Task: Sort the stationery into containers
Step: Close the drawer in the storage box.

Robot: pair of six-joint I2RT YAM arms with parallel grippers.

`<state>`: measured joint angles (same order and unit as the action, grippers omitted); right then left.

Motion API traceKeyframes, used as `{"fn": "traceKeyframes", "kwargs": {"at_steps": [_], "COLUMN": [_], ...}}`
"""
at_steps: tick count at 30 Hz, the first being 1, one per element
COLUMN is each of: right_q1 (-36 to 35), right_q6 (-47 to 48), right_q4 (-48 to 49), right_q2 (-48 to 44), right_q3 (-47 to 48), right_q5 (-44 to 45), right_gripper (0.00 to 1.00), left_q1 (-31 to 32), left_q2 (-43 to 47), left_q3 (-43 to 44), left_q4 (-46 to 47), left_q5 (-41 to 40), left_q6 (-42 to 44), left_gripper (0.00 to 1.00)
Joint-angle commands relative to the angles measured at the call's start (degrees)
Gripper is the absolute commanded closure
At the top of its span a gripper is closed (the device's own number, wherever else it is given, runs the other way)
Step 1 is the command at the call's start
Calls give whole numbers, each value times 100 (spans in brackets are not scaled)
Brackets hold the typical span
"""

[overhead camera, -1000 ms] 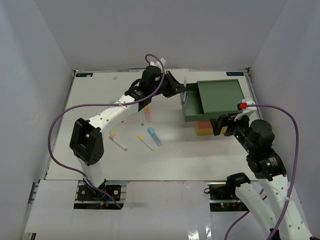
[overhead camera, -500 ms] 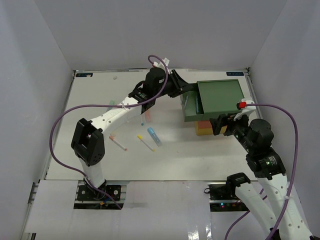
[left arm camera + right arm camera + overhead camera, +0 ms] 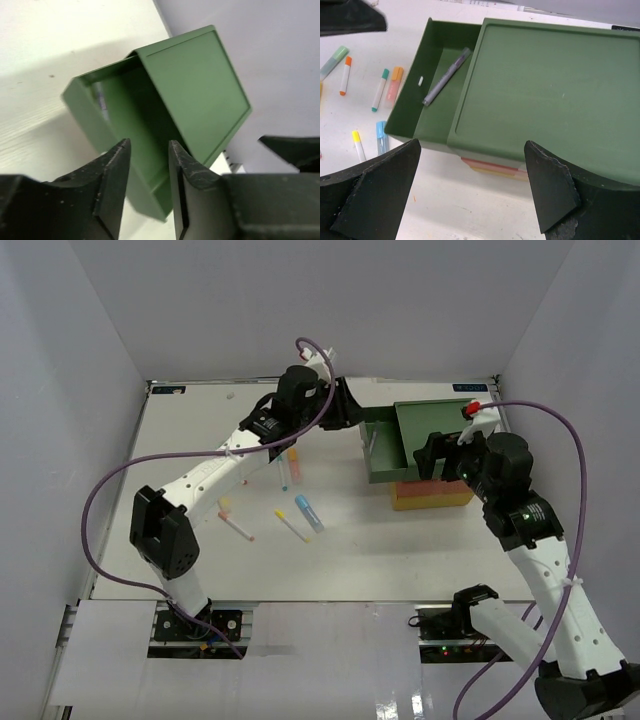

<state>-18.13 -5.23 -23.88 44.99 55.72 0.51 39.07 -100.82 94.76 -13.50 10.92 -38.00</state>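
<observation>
Grey pen (image 3: 446, 76) now lies in open green drawer (image 3: 432, 119); left and right jaws spread.

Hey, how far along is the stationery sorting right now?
Done: one grey pen lies in the open green drawer. In hand: nothing; the left hand hovers open and empty near that drawer. Left: several markers lie loose on the table.

Bright, even light fills all views; shadows on the white tabletop (image 3: 350, 550) are soft and pale. Up close, the left claw (image 3: 148, 150) and right claw (image 3: 470, 150) look dark, slightly blurred.
</observation>
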Motion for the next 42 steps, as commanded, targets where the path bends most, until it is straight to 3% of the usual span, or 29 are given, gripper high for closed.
{"fn": "traceKeyframes", "kwargs": {"at_steps": [1,10,28,42], "right_q1": [-24,11,38,46], "right_q6": [-74,128,304,269], "right_q4": [112,112,384,577], "right_q2": [369,1327,1996,2057], "right_q3": [500,949,782,422], "right_q5": [176,889,1214,644], "right_gripper": [10,10,10,10], "left_q1": [-337,-620,-471,-163], "left_q2": [764,590,-579,-1159], "left_q3": [-484,-1311,-512,104], "left_q4": [-408,-268,198,198], "left_q5": [-222,375,1132,1211], "left_q6": [969,1532,1365,1234], "left_gripper": [55,55,60,60]}}
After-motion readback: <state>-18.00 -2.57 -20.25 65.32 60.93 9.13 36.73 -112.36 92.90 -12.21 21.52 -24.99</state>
